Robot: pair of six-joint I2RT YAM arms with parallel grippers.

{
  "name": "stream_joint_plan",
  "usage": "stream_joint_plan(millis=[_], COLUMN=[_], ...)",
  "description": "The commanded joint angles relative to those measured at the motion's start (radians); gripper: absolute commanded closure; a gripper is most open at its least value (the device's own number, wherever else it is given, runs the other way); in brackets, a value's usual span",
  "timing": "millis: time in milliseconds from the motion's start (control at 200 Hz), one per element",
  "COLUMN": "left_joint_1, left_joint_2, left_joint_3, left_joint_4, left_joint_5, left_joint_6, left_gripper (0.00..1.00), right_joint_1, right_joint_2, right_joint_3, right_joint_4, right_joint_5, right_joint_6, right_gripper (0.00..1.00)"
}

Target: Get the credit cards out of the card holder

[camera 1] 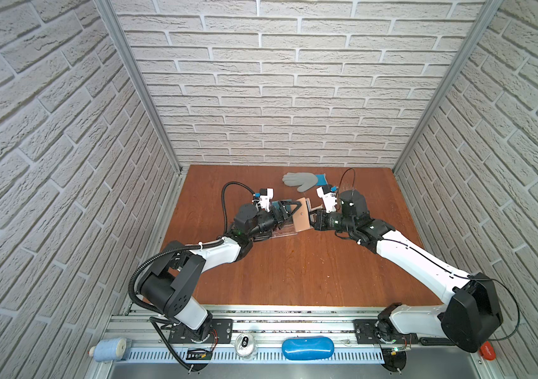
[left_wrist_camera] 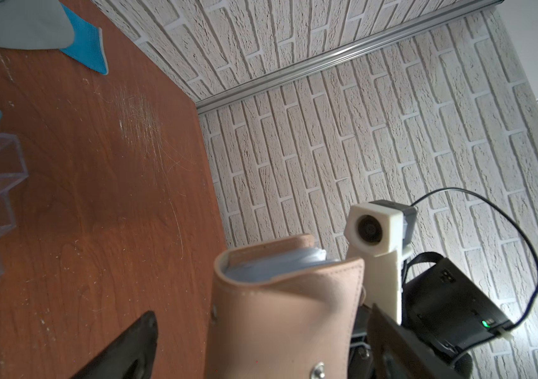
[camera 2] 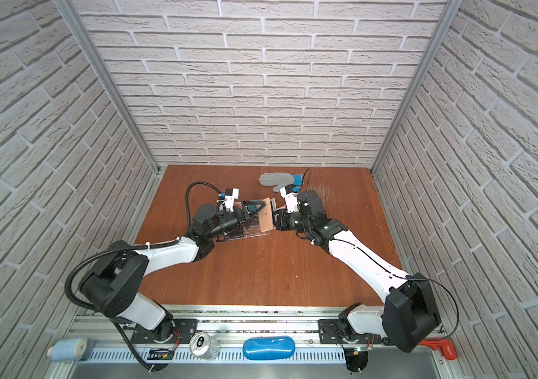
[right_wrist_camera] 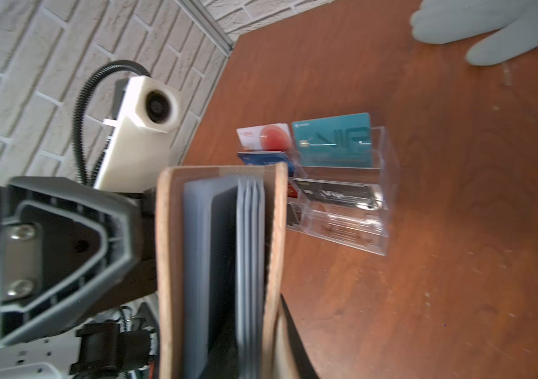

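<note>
Right hand (camera 1: pixel 313 217) pinches the raised card holder (left_wrist_camera: pixel 280 311); left hand (camera 1: pixel 294 213) spread wide; the one-sided grip may slip.

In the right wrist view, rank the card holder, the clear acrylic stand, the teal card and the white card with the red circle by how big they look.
1. card holder: largest, but nearest the lens, so its size is exaggerated
2. clear acrylic stand
3. teal card
4. white card with red circle
</note>
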Motion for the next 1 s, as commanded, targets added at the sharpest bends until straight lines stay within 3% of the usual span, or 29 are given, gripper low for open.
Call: stream_joint_plan(millis=[0, 330, 995], left_joint_1=[-0.007, -0.081, -0.101], left_joint_2=[-0.016, -0.019, 0.011], left_joint_3=[-0.002, 0.020, -0.027], left_joint_4=[0.010, -0.142, -0.108], left_joint_5=[-0.012, -0.076, -0.126], left_joint_6=[0.032, 0.143, 0.133], left_gripper=[0.02, 0.02, 0.02], right_joint_1=[0.020, 0.040, 0.100], right_joint_2=[-0.040, -0.050, -0.008], right_joint_3=[0.003, -0.003, 0.034], right_joint_4=[-0.047, -0.072, -0.138], right_joint_5=[0.139, 0.230, 0.360], right_joint_6=[-0.083, -0.102, -0.143], right_gripper=[0.94, 0.94, 0.94])
